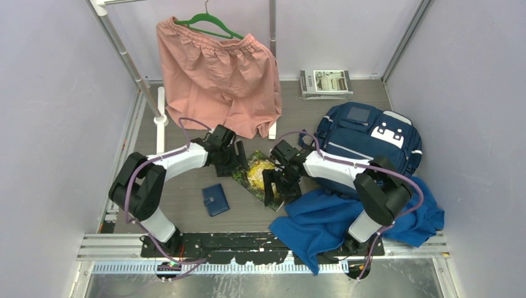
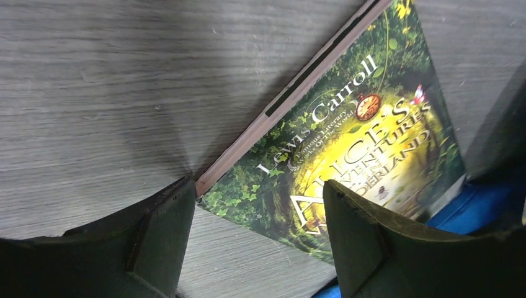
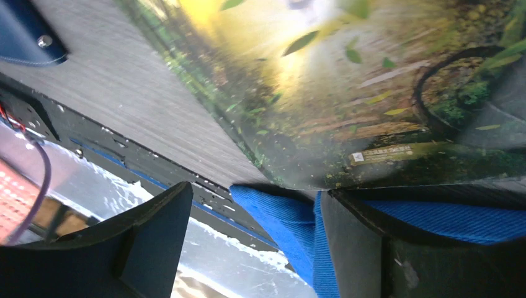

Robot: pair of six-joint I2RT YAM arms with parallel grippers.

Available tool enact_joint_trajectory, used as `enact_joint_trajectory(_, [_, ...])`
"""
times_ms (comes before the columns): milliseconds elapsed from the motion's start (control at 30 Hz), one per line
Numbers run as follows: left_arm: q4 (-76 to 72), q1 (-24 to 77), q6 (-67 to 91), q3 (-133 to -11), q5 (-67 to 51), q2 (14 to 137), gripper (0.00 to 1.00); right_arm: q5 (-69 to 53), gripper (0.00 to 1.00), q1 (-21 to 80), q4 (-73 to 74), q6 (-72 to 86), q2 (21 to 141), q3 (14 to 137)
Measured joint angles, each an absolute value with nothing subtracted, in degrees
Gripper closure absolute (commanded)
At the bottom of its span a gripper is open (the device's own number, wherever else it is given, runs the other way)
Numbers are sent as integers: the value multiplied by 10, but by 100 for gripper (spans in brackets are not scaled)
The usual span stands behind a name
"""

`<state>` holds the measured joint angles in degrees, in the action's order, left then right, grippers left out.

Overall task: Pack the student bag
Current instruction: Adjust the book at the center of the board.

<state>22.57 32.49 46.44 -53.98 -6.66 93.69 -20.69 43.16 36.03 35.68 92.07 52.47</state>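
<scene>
The navy student bag [image 1: 366, 138] lies at the right back of the table. A green and yellow Alice book [image 1: 259, 172] lies flat between my grippers. My left gripper [image 1: 240, 164] is open at the book's left corner [image 2: 259, 186], one finger [image 2: 167, 230] beside the spine end, the other [image 2: 366, 242] over the cover [image 2: 347, 136]. My right gripper [image 1: 273, 188] is open at the book's near edge [image 3: 255, 191]. Its right finger [image 3: 353, 242] sits just below the book's edge [image 3: 322, 112], against the royal-blue cloth [image 3: 279, 214].
The royal-blue cloth [image 1: 338, 220] spreads over the near right, partly under the bag. A small navy wallet [image 1: 215, 200] lies left of the book. Pink shorts [image 1: 217, 74] hang on a green hanger at the back. Stacked books [image 1: 325, 84] lie behind the bag.
</scene>
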Motion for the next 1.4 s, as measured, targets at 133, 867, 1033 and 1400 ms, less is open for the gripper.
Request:
enact_joint_trajectory(133, [213, 308, 481, -526, -69, 914, 26, -195, 17, 446, 397, 304, 906, 569])
enact_joint_trajectory(867, [149, 406, 592, -374, -120, 803, 23, -150, 18, 267, 310, 300, 994, 609])
enact_joint_trajectory(1033, [82, 377, 590, -418, -175, 881, 26, -161, 18, 283, 289, 314, 975, 574])
enact_joint_trajectory(1400, [126, 254, 497, -552, -218, 959, 26, -168, 18, 492, 258, 378, 954, 552])
